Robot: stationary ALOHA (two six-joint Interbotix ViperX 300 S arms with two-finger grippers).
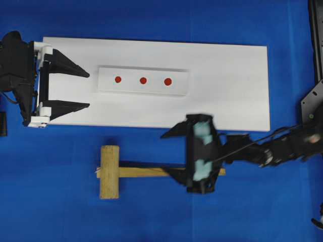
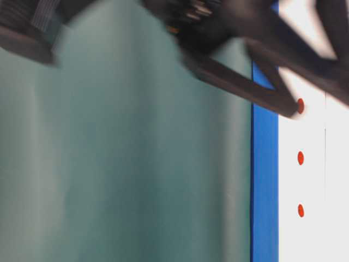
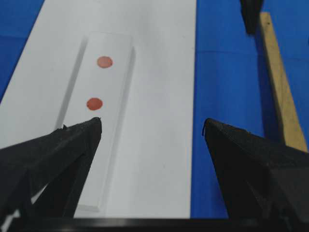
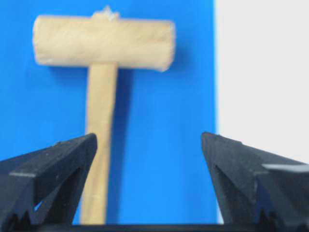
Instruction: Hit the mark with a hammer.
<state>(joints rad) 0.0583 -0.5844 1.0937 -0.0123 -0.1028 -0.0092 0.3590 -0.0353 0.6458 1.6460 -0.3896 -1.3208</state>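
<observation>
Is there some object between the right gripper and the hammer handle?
Nothing visible. The right gripper, open, hangs over the hammer handle, only blue cloth around it. The white board lies beside it, apart.

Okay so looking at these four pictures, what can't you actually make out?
- Table-level view: a blurred grey-green surface fills most of it and hides the hammer.
- Overhead view: the right gripper is motion-blurred and covers part of the hammer's handle, so contact there is unclear.
- Left wrist view: the left gripper's finger hides the third red mark.
- Right wrist view: the handle's end is cut off at the bottom edge.
</observation>
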